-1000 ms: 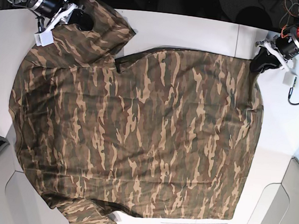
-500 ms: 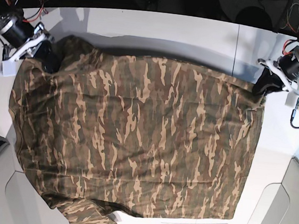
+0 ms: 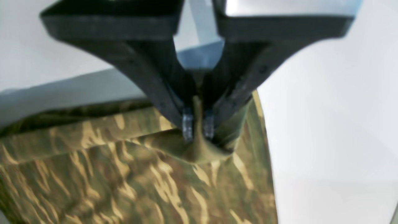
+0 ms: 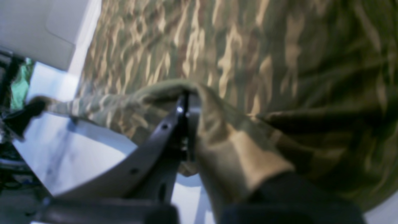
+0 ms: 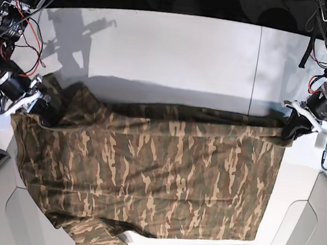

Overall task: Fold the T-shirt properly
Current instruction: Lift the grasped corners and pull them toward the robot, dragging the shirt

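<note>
Lying on the white table (image 5: 176,53), the T-shirt (image 5: 147,167) spreads its camouflage cloth from the near edge, where one sleeve (image 5: 93,237) is bunched, back to a folded upper edge. At that edge's two ends, the left gripper (image 5: 290,129) pinches a peak of cloth between closed fingers (image 3: 188,126), and the right gripper (image 5: 41,108) is clamped on the bunched opposite corner, which drapes over its finger (image 4: 183,112). Beyond them, cables (image 5: 24,2) hang from the arms.

T-shirt (image 5: 146,173) spread on the table (image 5: 171,53), left gripper (image 5: 287,131) and right gripper (image 5: 43,109) at its far corners.
</note>
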### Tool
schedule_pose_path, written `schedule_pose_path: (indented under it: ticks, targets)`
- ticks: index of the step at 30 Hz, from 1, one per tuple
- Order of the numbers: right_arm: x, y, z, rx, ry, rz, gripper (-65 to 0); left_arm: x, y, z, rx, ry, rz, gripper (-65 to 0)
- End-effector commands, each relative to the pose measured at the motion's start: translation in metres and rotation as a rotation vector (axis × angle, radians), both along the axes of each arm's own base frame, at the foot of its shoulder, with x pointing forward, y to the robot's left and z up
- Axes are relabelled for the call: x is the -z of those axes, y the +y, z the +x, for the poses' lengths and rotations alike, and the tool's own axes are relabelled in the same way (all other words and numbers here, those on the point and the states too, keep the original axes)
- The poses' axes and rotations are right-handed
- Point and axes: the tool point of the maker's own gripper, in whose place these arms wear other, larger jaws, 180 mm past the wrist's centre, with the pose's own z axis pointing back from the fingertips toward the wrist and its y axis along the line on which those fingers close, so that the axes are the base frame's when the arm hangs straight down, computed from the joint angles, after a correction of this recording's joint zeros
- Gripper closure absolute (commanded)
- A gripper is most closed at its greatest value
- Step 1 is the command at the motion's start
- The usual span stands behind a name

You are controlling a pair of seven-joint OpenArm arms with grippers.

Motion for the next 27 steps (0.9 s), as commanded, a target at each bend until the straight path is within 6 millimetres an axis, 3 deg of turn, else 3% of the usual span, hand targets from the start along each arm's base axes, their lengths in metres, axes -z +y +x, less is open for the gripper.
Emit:
schedule_pose_path:
  ticks: [1,11,20,27]
  targets:
    - [-0.019,-0.006,0.017,0.019,-0.064,0.011,0.0,-0.021,0.009,0.014,-0.016,-0.07,0.007,0.0]
    - [-0.016,0.002,0.071,0.02,-0.059,0.032,0.0,-0.03,0.023,0.049,-0.063,-0.11,-0.023,0.0]
    - [0.0,0.024,0.084,-0.033,-0.077,-0.122,0.0,-0.038,0.03,0.068,-0.108,-0.173,-0.066,0.0]
    - [0.008,0.017,0.088,-0.02,-0.09,-0.229,0.0,-0.014,0.027,0.088,-0.143,-0.124,-0.137,0.0]
